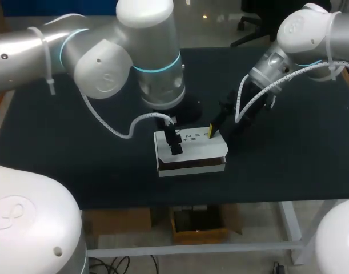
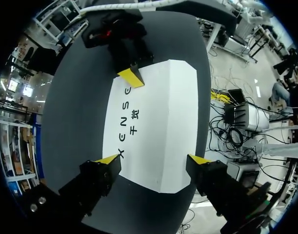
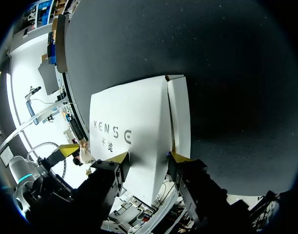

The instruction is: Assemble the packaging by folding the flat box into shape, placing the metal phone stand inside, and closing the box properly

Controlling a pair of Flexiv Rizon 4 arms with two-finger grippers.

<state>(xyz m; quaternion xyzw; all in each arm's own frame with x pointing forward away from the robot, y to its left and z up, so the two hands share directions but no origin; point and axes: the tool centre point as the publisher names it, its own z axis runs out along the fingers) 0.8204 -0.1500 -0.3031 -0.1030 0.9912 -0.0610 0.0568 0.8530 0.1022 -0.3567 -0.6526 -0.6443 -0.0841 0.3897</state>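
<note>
The white box [image 1: 191,153] lies folded into shape on the table [image 1: 288,165], lid apparently down; the left gripper [image 2: 154,159] is spread wide above its lid, holding nothing; the right gripper [image 3: 149,157], likewise parted and empty, straddles its edge; the stand is unseen, so probably only final closing remains.

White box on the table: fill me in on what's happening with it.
The white box sits mid-table, folded into shape with its top panel down. The left gripper hangs open just above one end. The right gripper is open at the opposite end, one yellow tip on the top panel's edge. What is inside the box cannot be seen.
</note>
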